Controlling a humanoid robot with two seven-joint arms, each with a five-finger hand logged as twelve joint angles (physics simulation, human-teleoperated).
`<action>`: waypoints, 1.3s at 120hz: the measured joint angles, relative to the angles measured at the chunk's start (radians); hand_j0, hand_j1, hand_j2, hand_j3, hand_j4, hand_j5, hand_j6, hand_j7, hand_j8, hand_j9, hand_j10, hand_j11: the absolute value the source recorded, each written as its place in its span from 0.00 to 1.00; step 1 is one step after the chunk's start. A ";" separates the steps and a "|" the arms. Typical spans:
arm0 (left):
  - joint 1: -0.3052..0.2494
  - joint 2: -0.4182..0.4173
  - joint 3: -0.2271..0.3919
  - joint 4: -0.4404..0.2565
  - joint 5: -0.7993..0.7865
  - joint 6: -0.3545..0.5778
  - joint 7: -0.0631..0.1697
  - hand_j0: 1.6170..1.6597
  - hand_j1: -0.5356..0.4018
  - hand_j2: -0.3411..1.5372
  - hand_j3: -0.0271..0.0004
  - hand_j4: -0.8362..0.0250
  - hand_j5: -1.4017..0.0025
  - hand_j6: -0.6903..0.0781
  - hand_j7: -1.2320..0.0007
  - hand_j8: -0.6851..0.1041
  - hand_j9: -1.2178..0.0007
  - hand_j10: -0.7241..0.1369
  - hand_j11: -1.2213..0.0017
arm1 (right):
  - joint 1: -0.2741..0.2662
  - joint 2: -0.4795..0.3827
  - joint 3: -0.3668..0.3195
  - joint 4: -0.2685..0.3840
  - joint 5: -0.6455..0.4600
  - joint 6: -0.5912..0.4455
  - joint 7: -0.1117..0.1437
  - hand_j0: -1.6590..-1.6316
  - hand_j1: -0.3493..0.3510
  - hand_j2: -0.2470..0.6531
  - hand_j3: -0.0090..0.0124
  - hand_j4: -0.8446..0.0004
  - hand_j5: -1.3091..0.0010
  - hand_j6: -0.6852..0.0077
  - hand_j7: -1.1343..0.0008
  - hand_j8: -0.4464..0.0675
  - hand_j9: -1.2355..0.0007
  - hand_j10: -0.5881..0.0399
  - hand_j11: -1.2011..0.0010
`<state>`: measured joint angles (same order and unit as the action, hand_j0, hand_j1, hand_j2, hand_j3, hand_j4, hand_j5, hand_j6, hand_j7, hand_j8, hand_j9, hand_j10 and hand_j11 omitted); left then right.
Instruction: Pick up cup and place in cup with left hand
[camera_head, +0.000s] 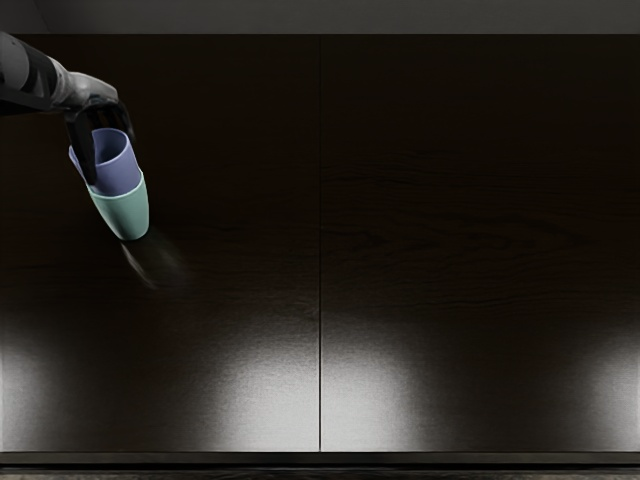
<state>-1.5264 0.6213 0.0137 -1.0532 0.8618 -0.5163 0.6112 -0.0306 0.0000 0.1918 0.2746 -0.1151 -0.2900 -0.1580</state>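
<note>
My left hand (97, 150) reaches in from the upper left, its dark fingers curled around the upper part of a purple cup (118, 175). One finger lies across the near-left side of that cup's rim. The purple cup's lower part sits inside a green cup (126, 214), which is below it in the picture. Both cups look slightly tilted. The purple cup's bottom is hidden within the green one. Whether the green cup's base touches the table is hard to tell.
The dark wooden table (320, 250) fills most of the view, with a thin seam down its middle and its front edge near the bottom of the picture. Bright reflections lie on its front part.
</note>
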 joint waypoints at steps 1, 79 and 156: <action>0.000 0.000 0.000 0.000 0.000 0.003 0.000 0.92 0.50 0.26 0.99 0.56 0.62 0.58 0.56 0.55 0.56 0.38 0.57 | 0.000 0.000 0.000 0.000 0.000 0.000 0.000 0.04 0.05 0.27 0.42 0.97 0.97 0.95 0.97 0.81 0.97 0.89 0.97; -0.011 -0.107 -0.022 -0.003 -0.131 0.036 0.000 0.96 0.92 0.19 0.99 0.95 0.98 0.88 0.98 0.85 0.98 0.82 0.98 | 0.000 0.000 0.000 0.000 0.000 0.000 0.000 0.04 0.05 0.27 0.42 0.97 0.97 0.95 0.97 0.81 0.97 0.89 0.97; 0.122 0.246 -0.081 -0.173 -1.118 -0.094 0.000 0.96 0.94 0.18 0.99 0.97 1.00 0.90 1.00 0.87 1.00 0.84 1.00 | 0.000 0.000 0.000 0.000 0.000 0.000 0.000 0.04 0.05 0.27 0.42 0.97 0.97 0.95 0.97 0.81 0.97 0.89 0.97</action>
<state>-1.4043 0.8672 -0.0672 -1.2265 -0.2562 -0.6106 0.6109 -0.0306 0.0000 0.1918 0.2746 -0.1150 -0.2899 -0.1580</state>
